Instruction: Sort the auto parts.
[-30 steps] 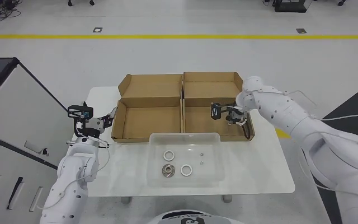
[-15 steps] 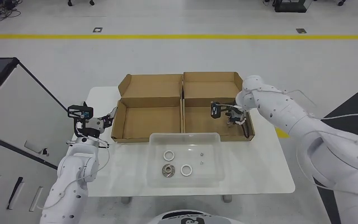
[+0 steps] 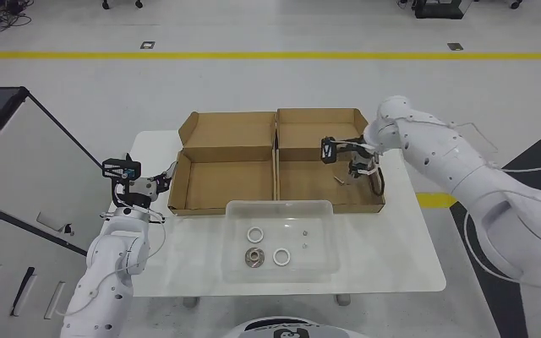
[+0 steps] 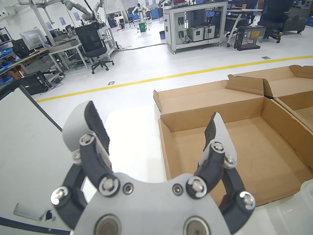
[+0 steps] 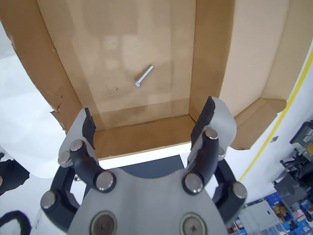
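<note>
A small silver bolt (image 5: 143, 76) lies alone on the floor of the right cardboard box (image 5: 210, 40), also seen as the bolt (image 3: 338, 178) from above. My right gripper (image 5: 149, 108) hangs open and empty over that box's floor; in the top view this right gripper (image 3: 363, 166) is beside the bolt. A clear plastic tray (image 3: 279, 204) in front of the boxes holds two white rings (image 3: 254, 233), a metal bearing-like part (image 3: 253, 257) and two tiny pieces (image 3: 303, 228). My left gripper (image 4: 151, 111) stands open and empty at the outer side of the left box (image 4: 232, 143).
Both boxes (image 3: 224, 177) sit side by side at the back of the white table (image 3: 380, 253), flaps folded outward. A slanted white panel (image 3: 34, 160) stands to the table's left. Bare tabletop lies right of the tray.
The right arm has pulled up and toward the far side of the right box. The bolt now shows lying free on the box floor. The left arm has kept still.
</note>
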`<action>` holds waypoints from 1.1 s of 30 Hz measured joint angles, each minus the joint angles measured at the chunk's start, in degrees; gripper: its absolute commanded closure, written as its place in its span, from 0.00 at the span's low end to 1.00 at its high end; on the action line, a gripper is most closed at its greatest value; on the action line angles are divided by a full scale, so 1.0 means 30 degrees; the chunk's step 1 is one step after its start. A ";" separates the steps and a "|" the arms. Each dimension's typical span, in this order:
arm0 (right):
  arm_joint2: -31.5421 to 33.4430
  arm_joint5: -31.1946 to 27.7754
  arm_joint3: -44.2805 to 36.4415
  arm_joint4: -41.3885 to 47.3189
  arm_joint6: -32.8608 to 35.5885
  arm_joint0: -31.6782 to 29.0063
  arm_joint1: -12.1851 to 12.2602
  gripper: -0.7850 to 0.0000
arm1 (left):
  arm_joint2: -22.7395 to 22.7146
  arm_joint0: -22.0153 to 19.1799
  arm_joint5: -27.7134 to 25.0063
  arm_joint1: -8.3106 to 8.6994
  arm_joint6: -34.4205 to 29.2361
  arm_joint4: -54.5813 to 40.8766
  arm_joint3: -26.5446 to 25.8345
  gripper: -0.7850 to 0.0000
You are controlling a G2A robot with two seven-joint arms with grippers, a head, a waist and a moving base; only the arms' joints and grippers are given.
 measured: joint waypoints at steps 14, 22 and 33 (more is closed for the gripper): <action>0.0585 0.0678 -0.6818 0.2588 0.0679 0.0539 0.2916 0.00 | 0.0000 0.0000 0.0000 0.0000 0.0000 0.0000 0.0000 0.00; 0.0582 0.0671 -0.6642 0.2549 0.0671 0.0540 0.2894 0.00 | 0.0000 0.0000 0.0000 0.0000 0.0000 0.0000 0.0000 0.00; 0.0871 0.0998 -0.9732 0.2435 0.1004 0.0896 0.3445 0.00 | 0.0000 0.0000 0.0000 0.0000 0.0000 0.0000 0.0000 0.00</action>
